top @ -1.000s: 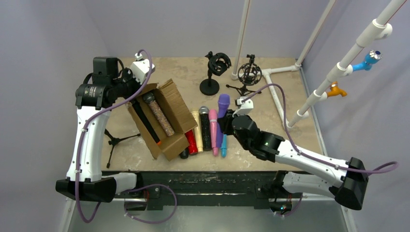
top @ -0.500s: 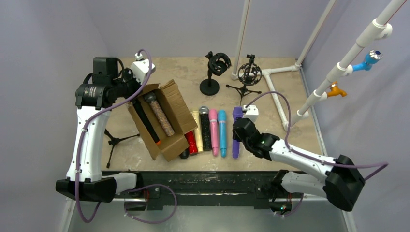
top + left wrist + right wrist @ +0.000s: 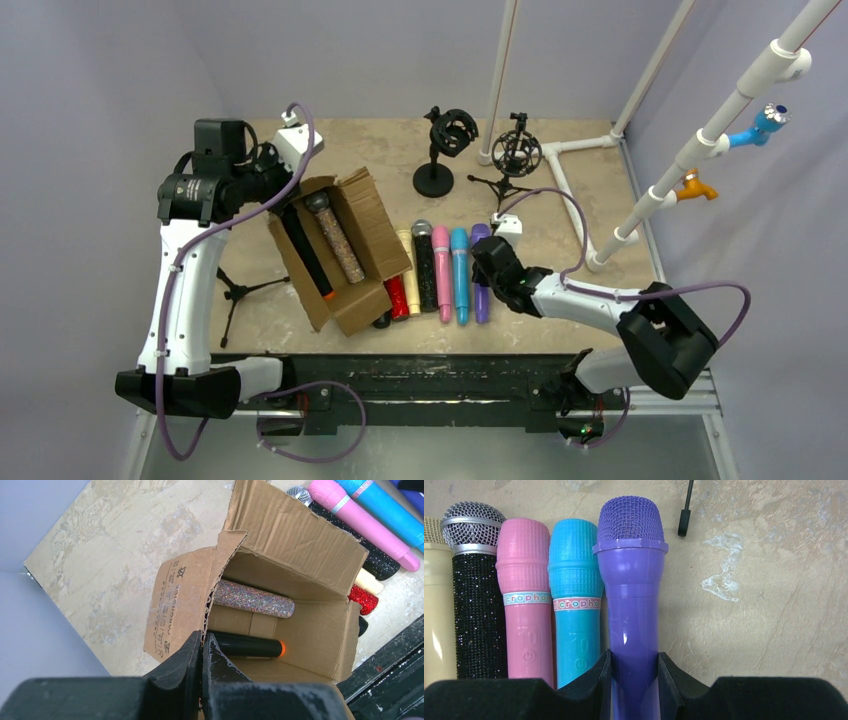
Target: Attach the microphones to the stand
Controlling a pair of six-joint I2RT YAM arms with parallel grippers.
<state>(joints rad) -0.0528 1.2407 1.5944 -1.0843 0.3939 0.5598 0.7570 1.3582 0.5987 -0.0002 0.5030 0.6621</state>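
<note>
The left gripper sits above the far left corner of the cardboard box. In the left wrist view its fingers are pressed together, right at the edge of a raised box flap. Whether the flap edge is nipped between them cannot be told.

A small black tripod lies on the table left of the box. The box lies open and holds two microphones side by side: a black microphone with an orange ring at its end, and a glittery silver microphone.

Right of the box, a row of microphones lies parallel on the table, heads toward the far edge. In order they are a red glitter microphone, a cream microphone, a black glitter microphone with a silver mesh head, a pink microphone, a blue microphone and a purple microphone.

The right gripper pinches the purple microphone around the upper to middle part of its body. This microphone lies just beside the blue one, at the right end of the row.

Two black stands with ring mounts stand beyond the row: a round-base stand and a tripod stand. A white pipe frame lies to the right.
</note>
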